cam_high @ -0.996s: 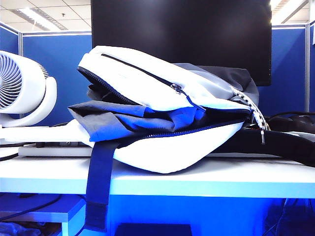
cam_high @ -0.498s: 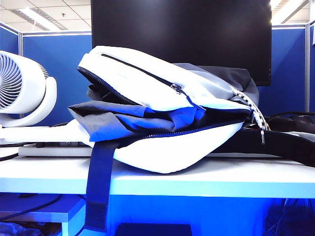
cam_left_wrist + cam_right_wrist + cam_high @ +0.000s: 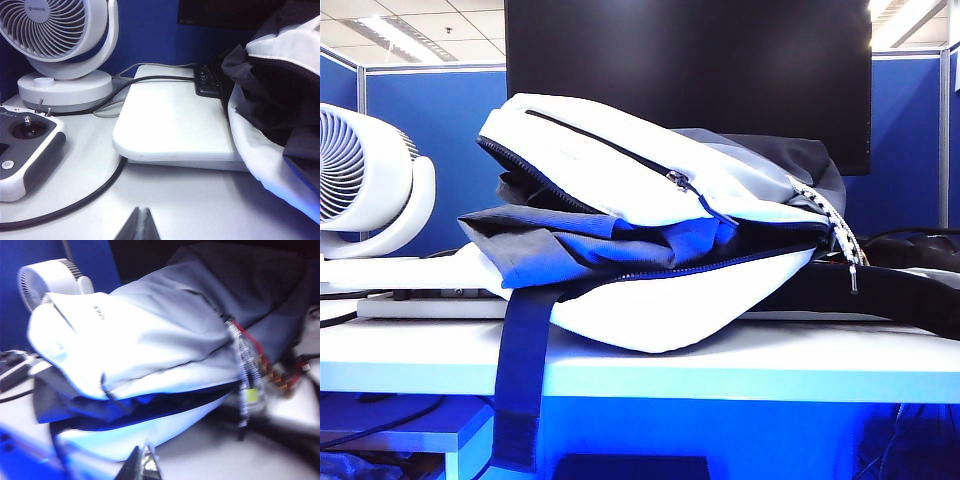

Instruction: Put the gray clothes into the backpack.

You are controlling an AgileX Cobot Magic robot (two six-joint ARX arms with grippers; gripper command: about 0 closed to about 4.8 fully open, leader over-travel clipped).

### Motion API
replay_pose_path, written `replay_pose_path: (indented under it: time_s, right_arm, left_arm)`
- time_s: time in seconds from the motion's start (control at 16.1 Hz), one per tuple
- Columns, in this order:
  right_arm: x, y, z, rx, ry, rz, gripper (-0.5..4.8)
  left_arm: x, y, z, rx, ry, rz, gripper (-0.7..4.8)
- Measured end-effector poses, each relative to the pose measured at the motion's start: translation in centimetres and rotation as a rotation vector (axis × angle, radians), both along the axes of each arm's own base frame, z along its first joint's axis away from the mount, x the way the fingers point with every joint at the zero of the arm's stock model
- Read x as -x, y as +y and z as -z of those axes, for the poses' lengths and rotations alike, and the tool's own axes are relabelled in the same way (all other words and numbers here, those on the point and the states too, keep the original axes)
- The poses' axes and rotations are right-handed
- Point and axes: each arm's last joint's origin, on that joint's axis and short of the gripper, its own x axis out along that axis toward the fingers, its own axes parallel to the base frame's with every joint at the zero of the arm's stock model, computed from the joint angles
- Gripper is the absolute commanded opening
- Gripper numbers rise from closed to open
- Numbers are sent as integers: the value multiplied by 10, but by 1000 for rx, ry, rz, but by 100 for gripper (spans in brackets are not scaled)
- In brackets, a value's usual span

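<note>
Nothing moved: clothes sit in the backpack mouth, both hands parked

Exterior view matches the two earlier exterior shots exactly; no shift in fabric, strap or zipper. Backpack lies on its side on the table, mouth open toward 9 o'clock. Gray clothes are wedged between the upper flap and lower shell, a folded edge sticking out past the zipper line at about 9 o'clock of the bag. Dark blue strap hangs over the table edge at 6 o'clock. Fan stands well apart at 9 o'clock.

Left hand: fingers pressed together, holding nothing, low over bare table near the controller, apart from the bag. Right hand: also pressed together, empty, facing the bag's front, not touching it.

Judgement: the stillness and both empty hands suggest the task is essentially done; only the protruding edge might want tucking.
</note>
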Motion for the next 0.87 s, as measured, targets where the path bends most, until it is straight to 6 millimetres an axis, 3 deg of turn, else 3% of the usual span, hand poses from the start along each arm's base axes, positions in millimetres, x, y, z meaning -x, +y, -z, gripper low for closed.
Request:
replay_pose_path:
  time_s: [0.12,0.37,0.87]
  right_arm:
    - [-10,-9,19,32,41,194,-1]
    - [-20,-25,46,-5,89,352,-1]
    - [-21,-34,44,-30,66,438,-1]
  left_arm:
    - [0,0,0,0,0,0,-5]
    - [0,0,0,0,0,0,-5]
    - [0,0,0,0,1,0,-5]
